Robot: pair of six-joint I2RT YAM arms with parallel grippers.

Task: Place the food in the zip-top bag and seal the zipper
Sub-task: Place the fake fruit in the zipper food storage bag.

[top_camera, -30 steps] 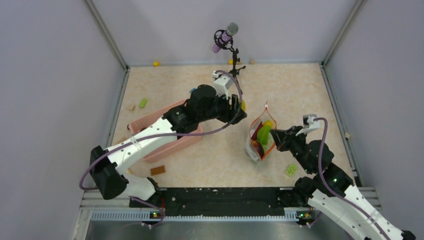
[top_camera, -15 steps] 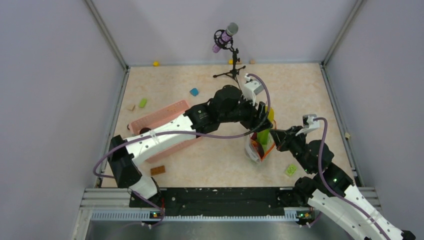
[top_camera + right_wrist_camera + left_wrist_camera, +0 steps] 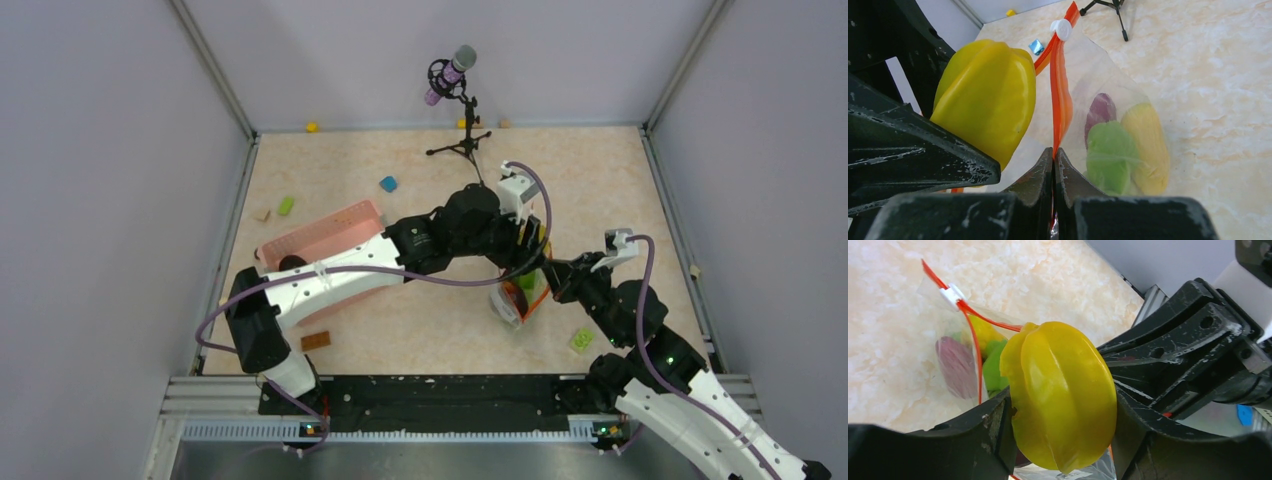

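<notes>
My left gripper [image 3: 1060,432] is shut on a yellow ribbed food piece [image 3: 1063,395] and holds it just above the open mouth of the zip-top bag [image 3: 948,385]. In the top view the left gripper [image 3: 530,250] hangs over the bag [image 3: 512,300]. My right gripper [image 3: 1054,155] is shut on the orange-red zipper [image 3: 1060,95] and holds that edge up. The white slider [image 3: 1064,29] sits at the strip's far end. A green piece [image 3: 1110,155], a maroon piece [image 3: 1100,112] and a yellow piece [image 3: 1145,145] lie inside the bag.
The pink basket [image 3: 320,240] lies left of centre, partly under the left arm. A microphone stand [image 3: 462,110] rises at the back. A blue block [image 3: 388,184], a green block [image 3: 286,205], a brown block [image 3: 316,341] and a green piece [image 3: 581,340] are scattered on the table.
The left arm has swung right from beside the basket to over the bag's mouth, carrying the yellow food. The right arm has kept still, holding the zipper.
</notes>
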